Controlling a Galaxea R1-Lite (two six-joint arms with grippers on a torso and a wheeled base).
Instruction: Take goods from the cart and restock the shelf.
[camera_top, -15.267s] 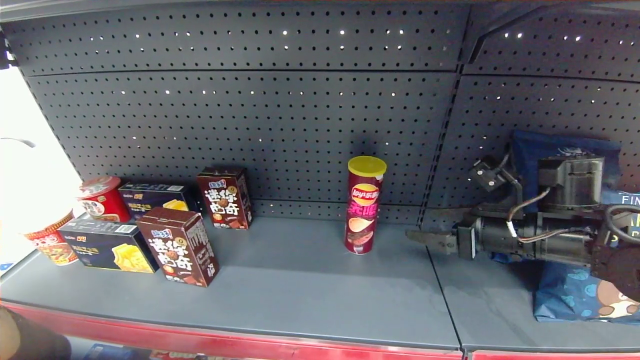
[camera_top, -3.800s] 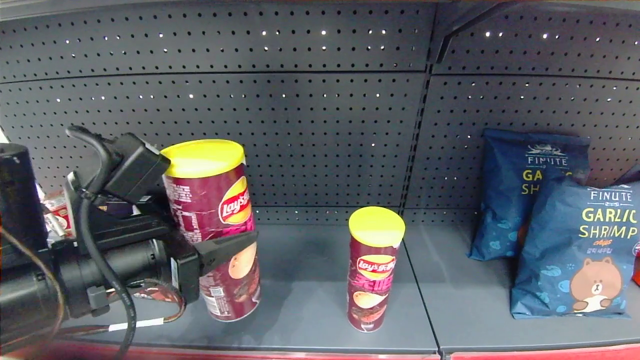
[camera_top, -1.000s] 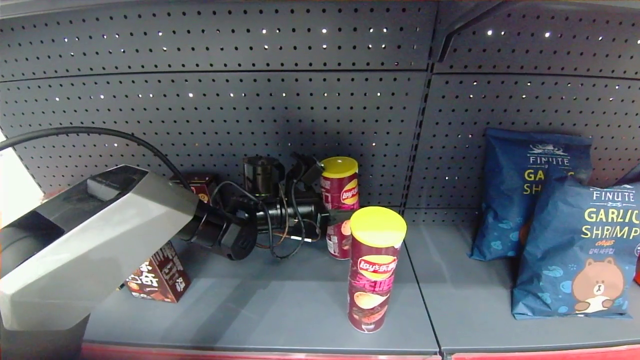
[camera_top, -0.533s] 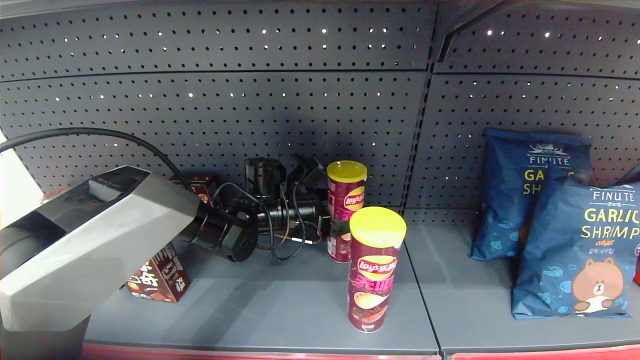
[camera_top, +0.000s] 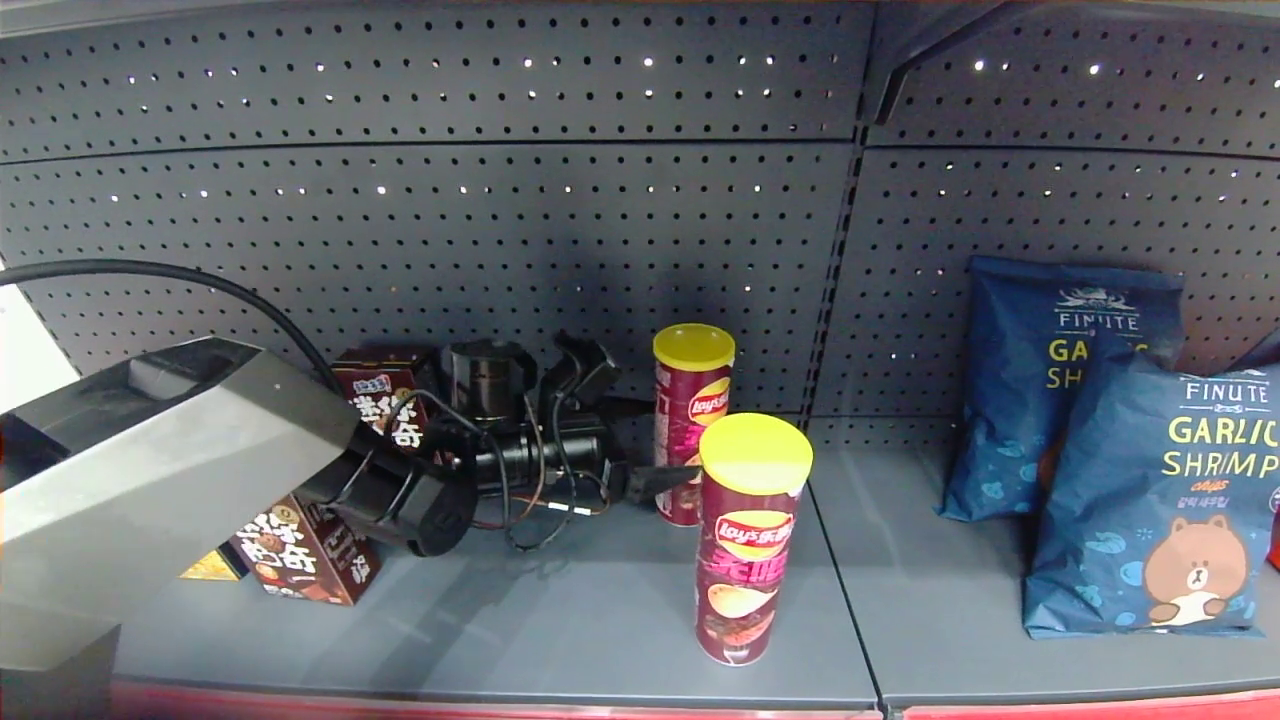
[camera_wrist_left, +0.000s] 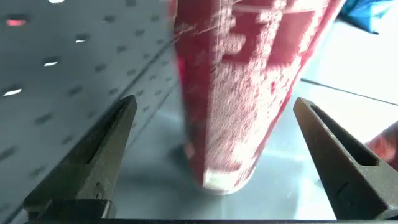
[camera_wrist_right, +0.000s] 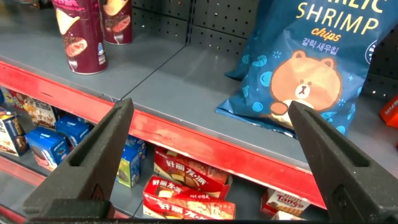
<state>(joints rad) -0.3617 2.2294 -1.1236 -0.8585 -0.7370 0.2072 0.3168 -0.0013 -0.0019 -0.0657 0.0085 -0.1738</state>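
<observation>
Grey shelf (camera_top: 560, 600) holds blue snack bags (camera_top: 1150, 500) at right. L hand (camera_wrist_left: 214, 102) spread wide, fingers (camera_wrist_left: 93, 168) either side of rear chips can (camera_top: 692, 420), no contact; can upright nr back panel (camera_top: 500, 250), behind front can (camera_top: 750, 540). R hand (camera_wrist_right: 209, 106) spread, empty.

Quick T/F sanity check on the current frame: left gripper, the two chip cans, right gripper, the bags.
1. The left gripper is open, with one finger on each side of the rear chip can. True.
2. The rear chip can lies on its side. False: it stands upright on the shelf.
3. The front chip can has a yellow lid. True.
4. The right gripper is shut on a bag. False: it is open with nothing between its fingers.
5. The blue bags sit to the left of the chip cans. False: they are to the right.
</observation>
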